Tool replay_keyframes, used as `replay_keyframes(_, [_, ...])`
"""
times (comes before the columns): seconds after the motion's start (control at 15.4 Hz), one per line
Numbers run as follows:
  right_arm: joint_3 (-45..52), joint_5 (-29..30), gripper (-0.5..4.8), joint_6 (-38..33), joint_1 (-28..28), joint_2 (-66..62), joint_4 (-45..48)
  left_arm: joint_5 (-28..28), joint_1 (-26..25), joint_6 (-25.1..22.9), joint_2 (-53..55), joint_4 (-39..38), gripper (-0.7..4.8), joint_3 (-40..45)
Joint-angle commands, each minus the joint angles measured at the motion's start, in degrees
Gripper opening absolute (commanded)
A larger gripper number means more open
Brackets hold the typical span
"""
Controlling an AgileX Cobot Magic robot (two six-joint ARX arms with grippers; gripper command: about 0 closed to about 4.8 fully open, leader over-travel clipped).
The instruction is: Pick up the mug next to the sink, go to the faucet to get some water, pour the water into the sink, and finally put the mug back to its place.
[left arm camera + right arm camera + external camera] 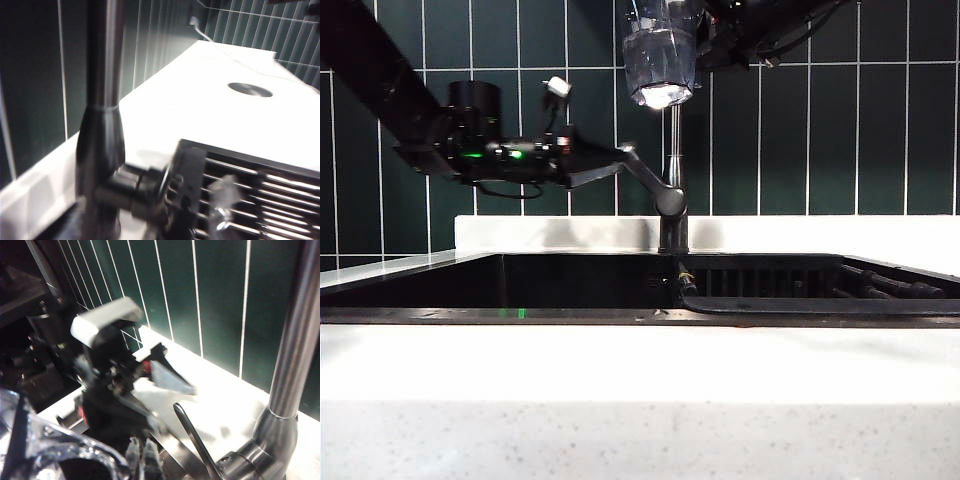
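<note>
The clear faceted mug (660, 55) hangs high at the top of the exterior view, in front of the faucet pipe (673, 150). My right gripper (703, 40) is shut on it; in the right wrist view its fingertips (142, 455) are at the glass handle. My left gripper (588, 122) is beside the faucet's grey lever (645, 175). Its jaws stand wide apart, the lower finger at the lever's tip. The right wrist view shows that left gripper (142, 352) above the lever (195, 440). The left wrist view, blurred, shows the faucet base (100, 145) close up. The black sink (500, 290) lies below.
A white speckled counter (640, 400) runs along the front and a white ledge (820, 232) along the back, under the dark green tiled wall (880, 110). A ribbed rack (880, 285) lies in the sink's right part. A round dark disc (250, 90) sits in the counter beyond.
</note>
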State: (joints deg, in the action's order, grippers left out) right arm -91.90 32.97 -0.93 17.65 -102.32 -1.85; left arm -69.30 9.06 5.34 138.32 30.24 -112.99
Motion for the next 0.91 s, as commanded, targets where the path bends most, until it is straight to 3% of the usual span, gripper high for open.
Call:
replay_keyframes(0.07, [-0.39,0.42,-0.05,-0.28,0.00,0.48,1.64,-3.26,-1.20,1.36,-1.70,0.20,3.06,0.04])
replay_keyframes(0.26, [-0.39,0.44,-0.05,-0.07,0.00,0.48,1.44,-5.25,-1.99,1.01,-4.09,-2.51,2.98,0.04])
replay_keyframes(0.33, [-0.39,0.66,-0.05,0.00,-0.28,0.48,1.03,-7.10,-2.69,-0.94,-5.03,-5.25,2.19,0.07])
replay_keyframes(0.46, [-0.39,0.68,-0.05,1.07,-0.42,0.48,-0.15,-7.39,-3.21,-8.28,-6.45,-14.56,1.98,0.11])
replay_keyframes(0.59, [-0.37,0.85,-0.05,1.49,-0.63,0.48,-0.81,-3.26,-3.32,-31.91,-9.62,-40.04,0.62,0.11])
replay_keyframes(0.72, [-0.37,0.85,-0.05,2.71,-0.63,0.48,-1.18,-1.01,-3.28,-54.93,-12.41,-65.18,-0.06,0.11])
replay_keyframes(0.91, [-0.26,0.83,-0.05,4.00,-0.63,0.55,-3.02,-5.14,-3.26,-59.47,-13.53,-75.80,-0.05,0.11])
